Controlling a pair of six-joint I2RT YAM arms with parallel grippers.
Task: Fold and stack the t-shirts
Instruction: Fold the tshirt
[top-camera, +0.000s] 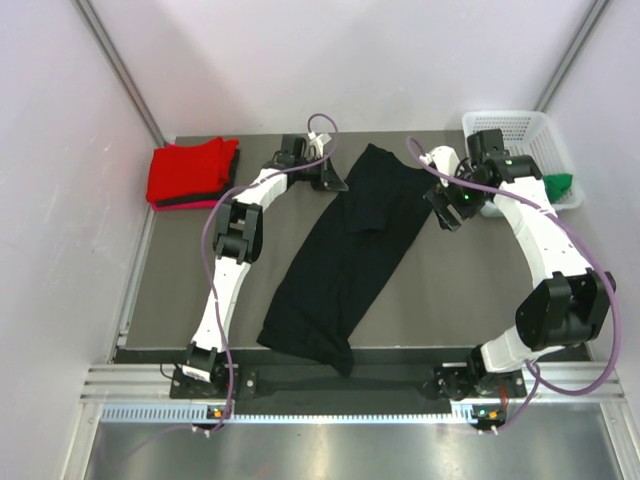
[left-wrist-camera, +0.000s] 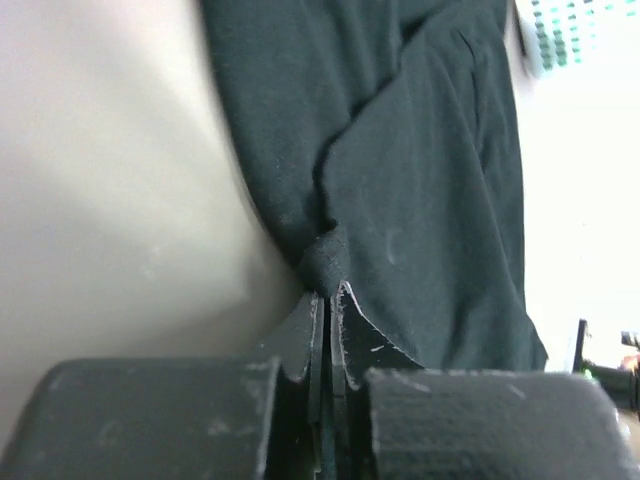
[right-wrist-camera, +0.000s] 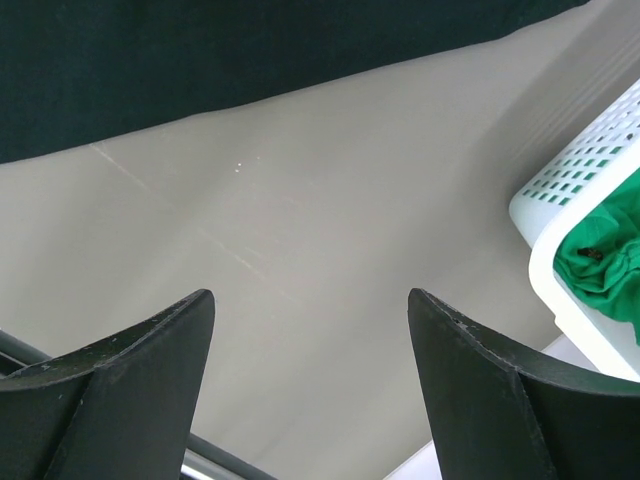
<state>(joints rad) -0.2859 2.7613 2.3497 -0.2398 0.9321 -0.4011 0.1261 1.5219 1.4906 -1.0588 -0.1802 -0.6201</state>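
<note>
Left gripper (left-wrist-camera: 328, 296) clamped tight on a small fold at the left edge of the black t-shirt (top-camera: 340, 250), which lies loosely spread on a diagonal mid-table. Right gripper (right-wrist-camera: 310, 300) wide open, holding nothing, over bare table (right-wrist-camera: 300, 200) between shirt and basket (top-camera: 520, 125). Likely best: right pinches the opposite edge level with the left before any lift, then both pull evenly so the cloth flattens rather than bunches.

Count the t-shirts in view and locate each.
3. The black cloth t-shirt lies spread out centrally; the folded red cloth t-shirt sits at the far-left corner; the crumpled green cloth t-shirt is in the white plastic mesh basket. Others may hide under the red one.
</note>
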